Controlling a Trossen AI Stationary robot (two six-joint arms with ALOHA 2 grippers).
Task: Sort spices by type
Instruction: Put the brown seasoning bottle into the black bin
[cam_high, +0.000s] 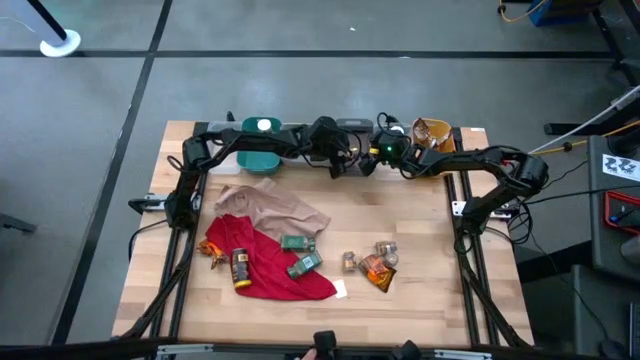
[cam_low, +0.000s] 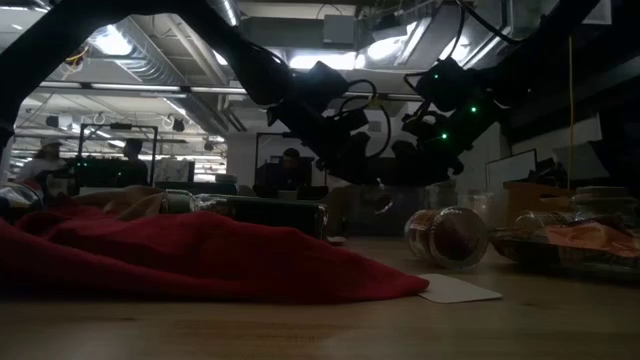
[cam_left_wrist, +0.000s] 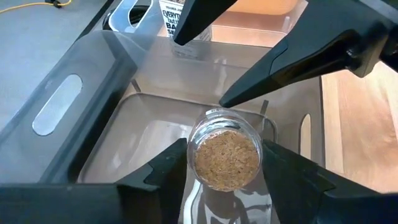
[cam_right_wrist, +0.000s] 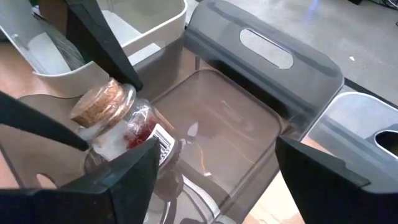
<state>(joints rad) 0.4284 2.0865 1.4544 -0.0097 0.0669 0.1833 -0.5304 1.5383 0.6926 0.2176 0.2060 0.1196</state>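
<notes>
Both arms reach over the bins at the table's far edge. My left gripper (cam_left_wrist: 225, 155) (cam_high: 338, 158) is shut on a small cork-capped glass jar (cam_right_wrist: 127, 127) with red contents and a barcode label, above the translucent grey bin (cam_left_wrist: 149, 134). My right gripper (cam_right_wrist: 217, 171) (cam_high: 373, 160) is open wide beside that jar, and one of its fingertips (cam_left_wrist: 227, 101) is close to it; whether it touches the jar I cannot tell. Other spices lie near the table's middle: green boxes (cam_high: 297, 242), a brown jar (cam_high: 240, 266), small jars (cam_high: 385, 248) and an orange packet (cam_high: 378, 272). My left gripper pinches the jar between its two fingers (cam_right_wrist: 127, 78), just below the cork (cam_right_wrist: 96, 102), on opposite sides of the glass. The fingers come from above, and the cork top (cam_left_wrist: 225, 160) faces the wrist camera. The jar is lifted clear, tilted, over the grey bin's hollow.
A teal bin (cam_high: 262, 158) holding a white-capped jar stands left of the grey one, a white bin (cam_right_wrist: 146, 25) next to it, and a yellow bin (cam_high: 437, 135) to the right. A red cloth (cam_high: 275, 270) and a tan cloth (cam_high: 275, 207) lie under some spices. A white card (cam_low: 457, 290) lies near the front.
</notes>
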